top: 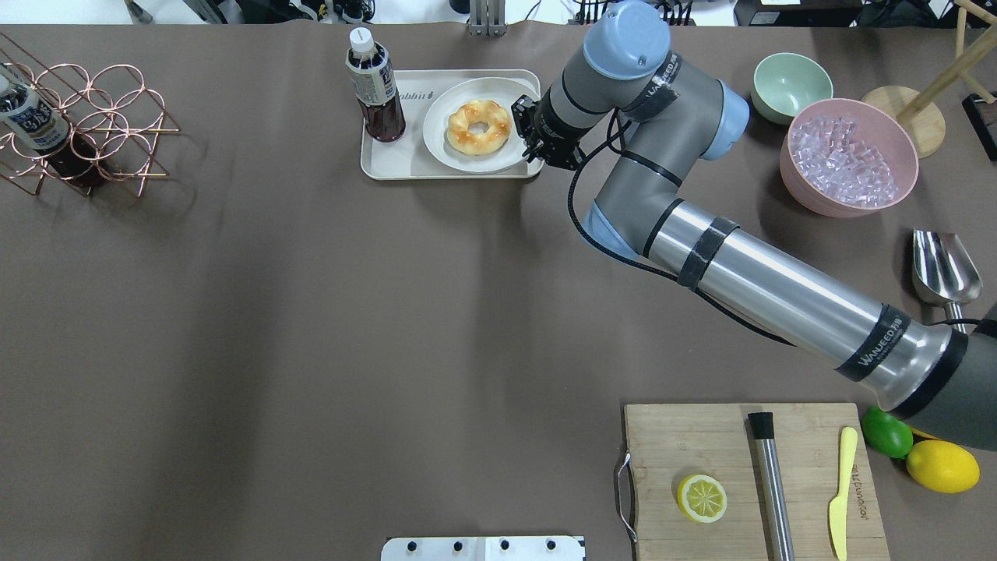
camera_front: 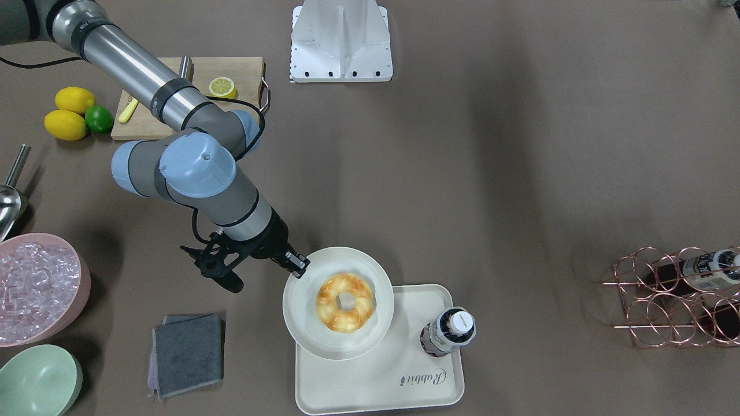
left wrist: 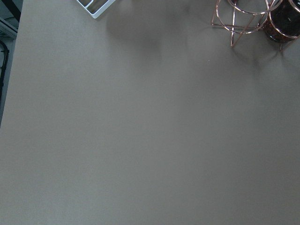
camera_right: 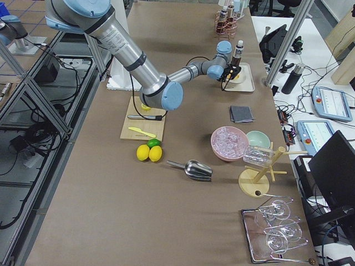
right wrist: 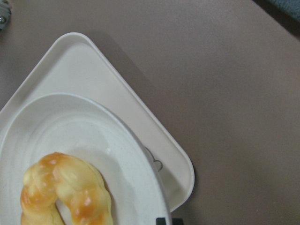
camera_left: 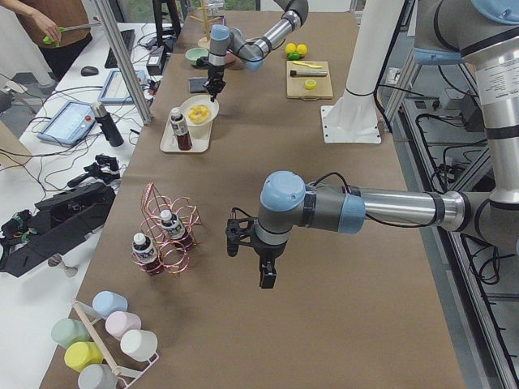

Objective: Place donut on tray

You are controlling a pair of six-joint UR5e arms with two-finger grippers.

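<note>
Right arm (camera_front: pixel 191 167) outstretched, jaws clamped.

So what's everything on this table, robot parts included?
tray: one, cream, far from robot
plate: one, off-white, overlapping tray
donut: one, golden-orange, on plate
bottle: one, dark, on tray
wire rack: one, copper, holding bottles
cutting board: one, wooden, under lemon half, steel rod, yellow knife
lemons: two, yellow, beside cutting board
lime: one, green, beside lemons
cloth: one, grey, near plate
green bowl: one, pale, near cloth
ice bowl: one, pink, beside green bowl
scoop: one, steel, near ice bowl
right gripper: one, black, gripping plate's rim
left gripper: one, black, near wire rack
</note>
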